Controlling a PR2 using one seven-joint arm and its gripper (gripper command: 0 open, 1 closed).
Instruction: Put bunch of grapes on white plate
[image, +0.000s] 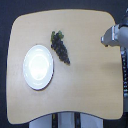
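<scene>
The bunch of grapes (60, 49) lies on the wooden table (85, 75), a dark purple cluster with green leaves at its upper end, tapering toward the lower right. Just to its left sits the round white plate (38, 66), with nothing on it. The bunch lies just off the plate's upper right rim. My gripper (106, 39) shows at the exterior view's right edge, over the table's right side and well apart from the grapes. It is blurred and small, so its fingers cannot be made out.
The table's curved edges run near the top, left and bottom of the view. Dark robot parts (123, 60) stand along the right edge. Grey structure (65, 121) shows below the table's front edge.
</scene>
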